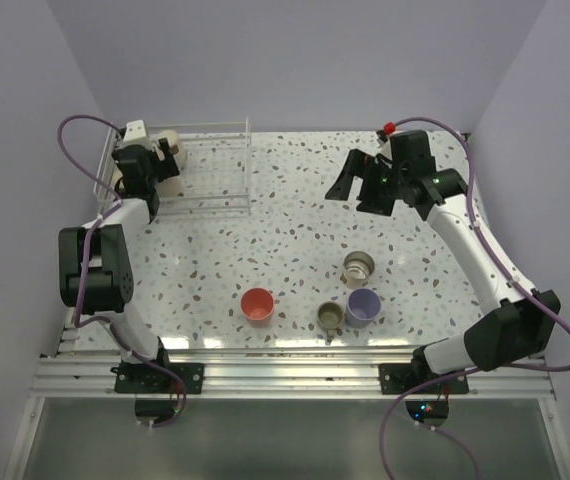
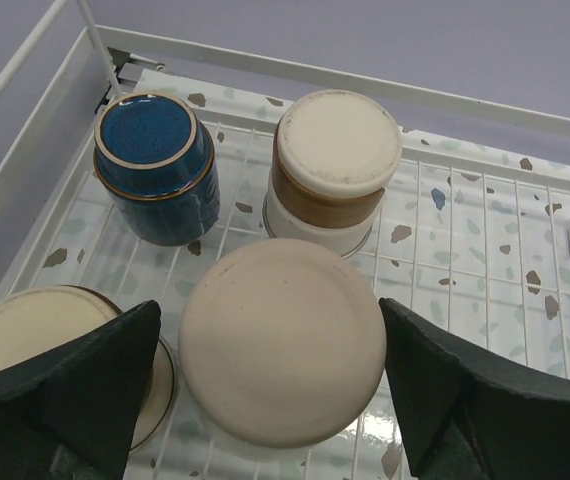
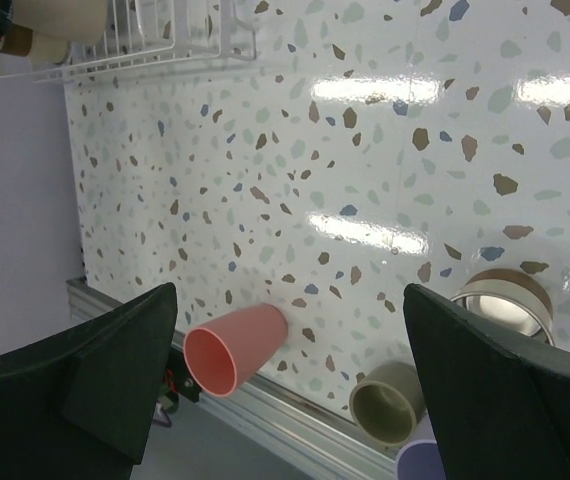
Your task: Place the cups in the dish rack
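The white wire dish rack [image 1: 215, 128] stands at the back left. My left gripper [image 1: 168, 163] reaches into it. In the left wrist view the gripper [image 2: 270, 350] is open, one finger on each side of an upside-down beige cup [image 2: 283, 320] resting on the rack floor [image 2: 485, 250]. A dark blue cup [image 2: 155, 165], a brown-and-cream cup [image 2: 330, 170] and another cream-bottomed cup [image 2: 25, 335] also stand inverted in the rack. On the table stand a red cup [image 1: 257, 304], an olive cup [image 1: 330, 316], a lavender cup [image 1: 364, 305] and a grey-metallic cup [image 1: 359, 266]. My right gripper [image 1: 360, 185] is open and empty, high above the table.
The right wrist view looks down on the red cup [image 3: 235, 350], olive cup [image 3: 390, 398], lavender cup [image 3: 420, 465] and metallic cup [image 3: 500, 300], near the table's front aluminium rail [image 3: 295, 430]. The rack corner [image 3: 165, 40] shows at the top left. Walls close the sides and back.
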`<state>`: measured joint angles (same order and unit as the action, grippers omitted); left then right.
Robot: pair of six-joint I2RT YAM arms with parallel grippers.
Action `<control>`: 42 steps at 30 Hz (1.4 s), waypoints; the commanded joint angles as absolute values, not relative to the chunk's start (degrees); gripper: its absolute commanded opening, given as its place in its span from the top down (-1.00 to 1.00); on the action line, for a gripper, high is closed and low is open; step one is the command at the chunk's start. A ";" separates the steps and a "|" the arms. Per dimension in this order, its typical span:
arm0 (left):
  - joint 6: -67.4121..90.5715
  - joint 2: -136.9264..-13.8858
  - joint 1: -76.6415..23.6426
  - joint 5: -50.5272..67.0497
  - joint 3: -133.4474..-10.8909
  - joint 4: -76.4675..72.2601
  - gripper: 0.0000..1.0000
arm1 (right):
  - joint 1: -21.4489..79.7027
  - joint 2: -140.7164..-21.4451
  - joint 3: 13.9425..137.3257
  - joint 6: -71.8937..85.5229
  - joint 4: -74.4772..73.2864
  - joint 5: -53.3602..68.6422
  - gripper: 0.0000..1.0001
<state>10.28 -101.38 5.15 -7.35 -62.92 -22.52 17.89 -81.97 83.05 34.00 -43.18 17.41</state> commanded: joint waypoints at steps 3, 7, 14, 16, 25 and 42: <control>12.04 -99.06 5.45 -7.29 -65.92 -20.31 -0.96 | 17.75 -79.28 81.48 31.91 -42.89 14.95 -0.97; 12.39 -96.07 5.45 -7.82 -66.53 -17.23 -1.00 | 17.75 -78.75 78.93 31.03 -43.16 14.24 -0.97; 17.66 -86.33 5.19 -6.16 -67.06 -10.91 -1.00 | 20.03 -79.89 76.91 25.14 -48.33 8.28 -0.83; 18.98 -84.30 3.61 -7.02 -66.97 -9.41 -1.00 | 22.22 -80.15 75.59 23.56 -48.95 6.51 -0.78; 25.13 -74.19 1.32 -2.74 -63.29 -1.76 -1.00 | 28.56 -79.45 66.19 24.61 -45.71 2.47 -0.57; 25.05 -55.20 0.44 0.62 -55.02 14.06 -0.97 | 31.20 -85.69 60.82 24.26 -38.41 -4.03 -0.08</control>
